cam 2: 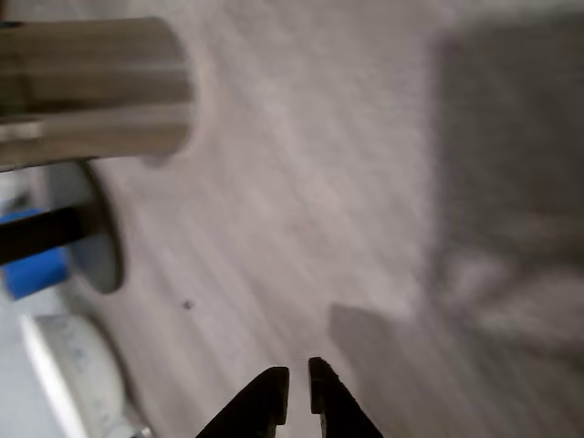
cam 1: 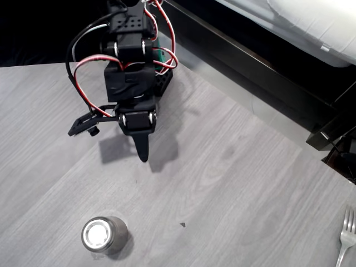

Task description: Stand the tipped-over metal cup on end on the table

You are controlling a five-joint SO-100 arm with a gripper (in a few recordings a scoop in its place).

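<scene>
The metal cup (cam 1: 103, 235) stands on end on the grey wood-grain table (cam 1: 233, 183), near the front edge in the overhead view, with its round shiny end facing up. My gripper (cam 1: 143, 151) hangs well behind it, toward the middle of the table, with its black fingers together and nothing between them. In the wrist view, which looks turned on its side, the cup (cam 2: 91, 91) appears at the top left, blurred. My gripper (cam 2: 297, 394) sits at the bottom with only a thin slit between the tips, far from the cup.
A silver fork (cam 1: 346, 238) lies at the table's lower right corner. A black furniture frame (cam 1: 261, 67) and white bedding (cam 1: 311, 22) run past the table's far right edge. Blurred blue and white objects (cam 2: 41, 274) show at the wrist view's left edge.
</scene>
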